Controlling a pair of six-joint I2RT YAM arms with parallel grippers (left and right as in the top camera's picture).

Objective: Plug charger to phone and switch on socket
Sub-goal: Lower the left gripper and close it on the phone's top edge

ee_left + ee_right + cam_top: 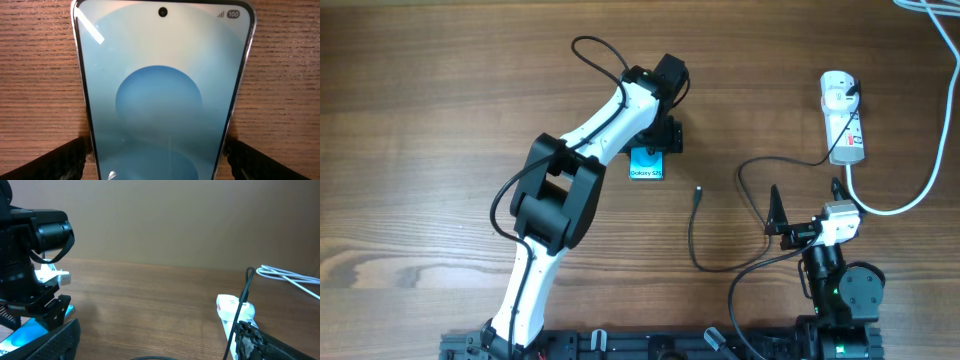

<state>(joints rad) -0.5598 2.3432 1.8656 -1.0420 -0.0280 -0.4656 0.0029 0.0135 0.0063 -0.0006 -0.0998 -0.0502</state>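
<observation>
Phone (647, 166) lies flat near table (420, 100) centre, left jaws wide astride its long edges, presumably to steady it, contact indeterminate; right jaws wide and empty at 4 o'clock, charger tip (699, 190) loose at the phone's 4 o'clock.

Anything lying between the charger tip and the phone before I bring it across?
Nothing visible lies on the table between the charger tip and the phone. The left gripper straddles the phone, flanking its long sides, but the edge with the white text strip is uncovered.
</observation>
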